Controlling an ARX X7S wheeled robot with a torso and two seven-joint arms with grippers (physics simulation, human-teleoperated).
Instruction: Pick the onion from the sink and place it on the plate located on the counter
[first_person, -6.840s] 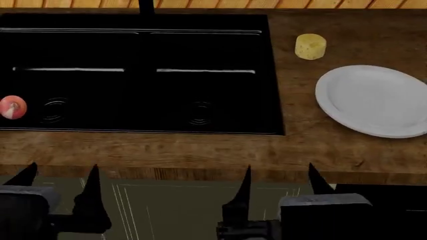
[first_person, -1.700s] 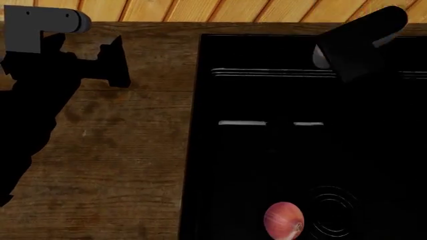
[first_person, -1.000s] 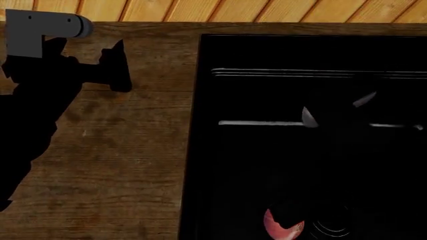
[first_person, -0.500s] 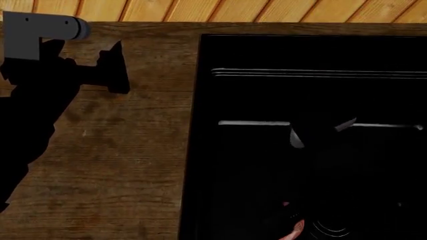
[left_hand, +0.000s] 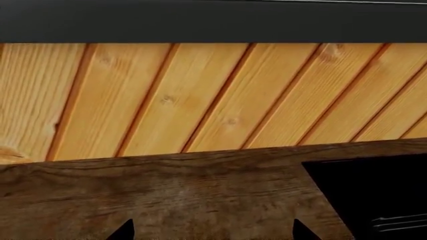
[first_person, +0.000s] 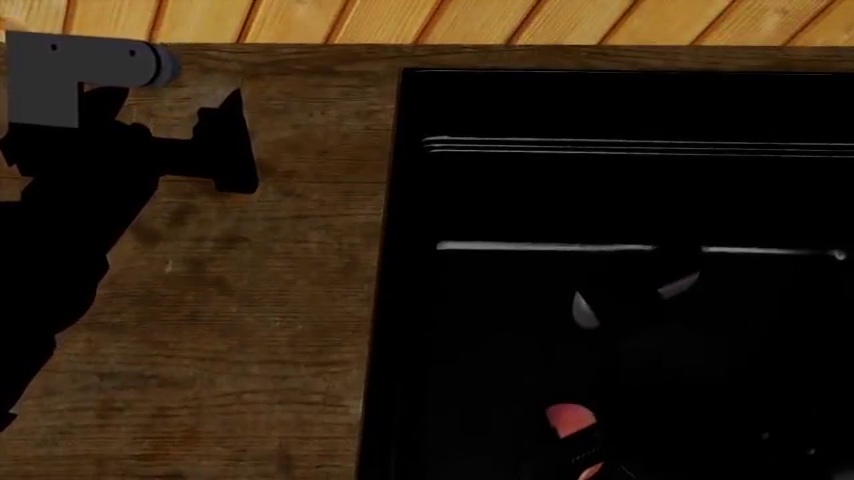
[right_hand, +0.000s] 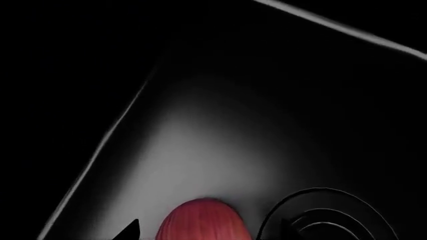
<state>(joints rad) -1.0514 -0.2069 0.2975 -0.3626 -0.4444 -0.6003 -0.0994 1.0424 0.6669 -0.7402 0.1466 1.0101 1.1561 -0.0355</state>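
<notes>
The pinkish-red onion (first_person: 566, 420) lies on the floor of the black sink (first_person: 534, 200), beside a round drain, and my dark right arm partly covers it. In the right wrist view the onion (right_hand: 200, 220) fills the space between the open jaws of my right gripper (right_hand: 208, 233). One dark fingertip (right_hand: 131, 231) shows beside it with a small gap; the other is lost against the drain (right_hand: 327, 215). My left gripper (first_person: 220, 140) is open and empty above the counter (first_person: 240, 300), left of the sink. The plate is out of view.
An orange plank wall (first_person: 427, 20) runs behind the counter. The left wrist view shows that wall (left_hand: 200, 95), the counter (left_hand: 200, 190) and a corner of the sink (left_hand: 380, 195). The sink's bright rim edges (first_person: 534, 246) cross the basin.
My right arm has come down into the sink towards the onion and now covers part of it. The left arm has barely moved.
</notes>
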